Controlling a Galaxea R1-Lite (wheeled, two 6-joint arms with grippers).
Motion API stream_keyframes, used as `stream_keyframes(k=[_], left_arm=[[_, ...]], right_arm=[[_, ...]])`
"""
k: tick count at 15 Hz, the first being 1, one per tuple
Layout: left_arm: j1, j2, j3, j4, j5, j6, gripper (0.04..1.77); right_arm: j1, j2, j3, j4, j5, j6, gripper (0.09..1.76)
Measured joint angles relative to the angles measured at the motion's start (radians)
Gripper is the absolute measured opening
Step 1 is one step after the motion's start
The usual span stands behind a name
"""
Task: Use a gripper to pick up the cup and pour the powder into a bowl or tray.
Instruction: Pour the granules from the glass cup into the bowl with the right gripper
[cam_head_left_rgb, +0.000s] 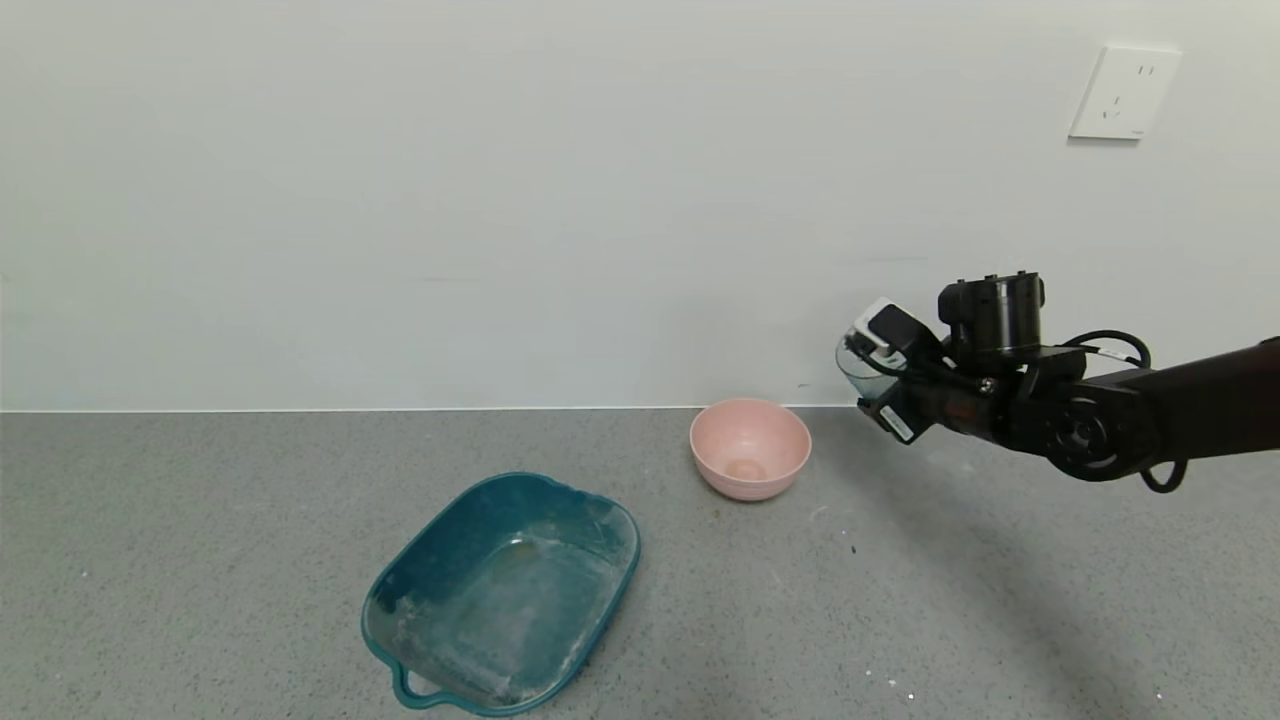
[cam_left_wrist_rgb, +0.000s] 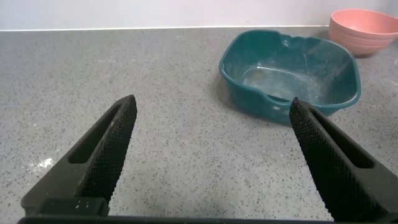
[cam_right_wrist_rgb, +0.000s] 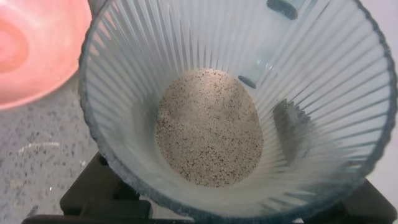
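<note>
My right gripper (cam_head_left_rgb: 885, 385) is shut on the ribbed pale blue-grey cup (cam_head_left_rgb: 858, 366) and holds it tilted in the air, just right of the pink bowl (cam_head_left_rgb: 750, 447) and above its rim height. In the right wrist view I look straight into the cup (cam_right_wrist_rgb: 124, 81); a speckled pale tan patch of powder (cam_right_wrist_rgb: 208, 127) lies at its bottom. The bowl's edge (cam_right_wrist_rgb: 31, 50) shows beside the cup. A small tan patch lies in the bowl's bottom (cam_head_left_rgb: 745, 468). My left gripper (cam_left_wrist_rgb: 211, 106) is open and empty, well above the counter, out of the head view.
A large teal tray (cam_head_left_rgb: 615, 520) with a handle and whitish smears lies on the grey speckled counter, front-left of the bowl; it also shows ahead of the left gripper (cam_left_wrist_rgb: 249, 87), with the bowl (cam_left_wrist_rgb: 367, 28) behind it. A white wall stands close behind the counter.
</note>
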Motion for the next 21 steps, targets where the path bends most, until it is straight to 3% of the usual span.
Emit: stream_keyframes(k=[11, 16, 21], left_arm=[[0.0, 0.0, 0.0, 0.0, 0.0, 0.0, 1.76], [0.0, 0.0, 0.0, 0.0, 0.0, 0.0, 1.76], [0.0, 0.0, 0.0, 0.0, 0.0, 0.0, 1.76]], right_arm=[[0.12, 0.164, -0.278, 0.24, -0.345, -0.136, 1.34], [0.166, 0.211, -0.383, 0.371, -0.362, -0.196, 1.34], [0.178, 0.249, -0.44, 0.38, -0.396, -0.346, 1.34]])
